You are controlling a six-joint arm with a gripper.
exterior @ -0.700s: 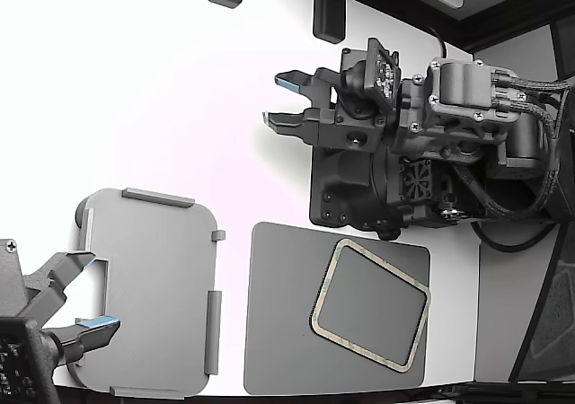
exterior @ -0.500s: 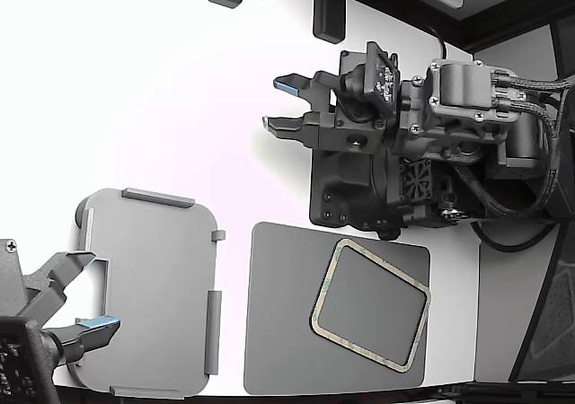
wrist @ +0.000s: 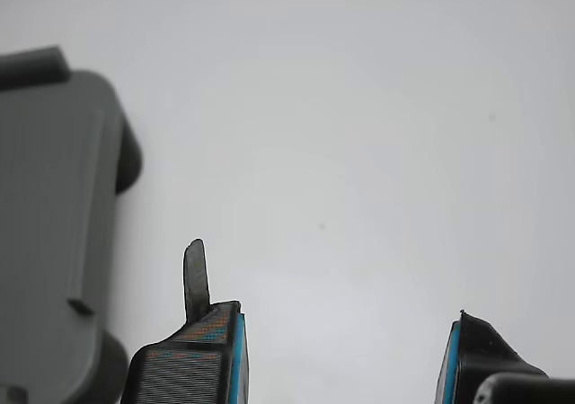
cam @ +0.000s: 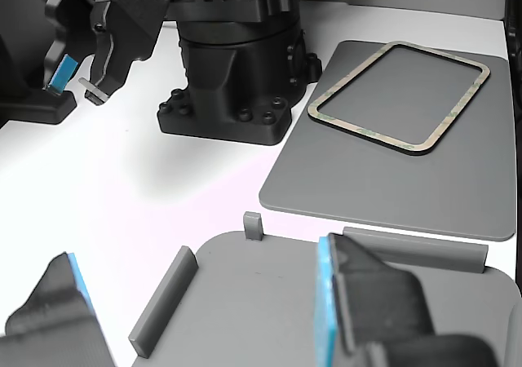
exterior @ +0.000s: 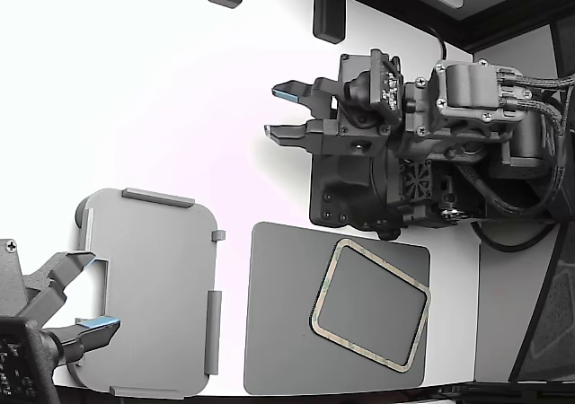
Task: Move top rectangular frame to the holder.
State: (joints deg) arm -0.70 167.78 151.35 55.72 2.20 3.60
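Beige-bordered top rectangular frame (exterior: 369, 305) laid flat on dark mat (exterior: 278, 332), untouched | gripper (exterior: 286, 110) spread, nothing pinched, well apart from frame | holder (exterior: 148, 292) left bare to receive it.

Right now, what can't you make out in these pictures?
Frame: missing from the wrist view, outside its edges.
Tray: the wrist view shows two corners only; the picture edge cuts off the rest.
Gripper: the wrist view crops its open fingers to their tips.

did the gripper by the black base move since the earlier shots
Yes, slightly: the gripper has shifted down the exterior view, nearer the dark grey mat.
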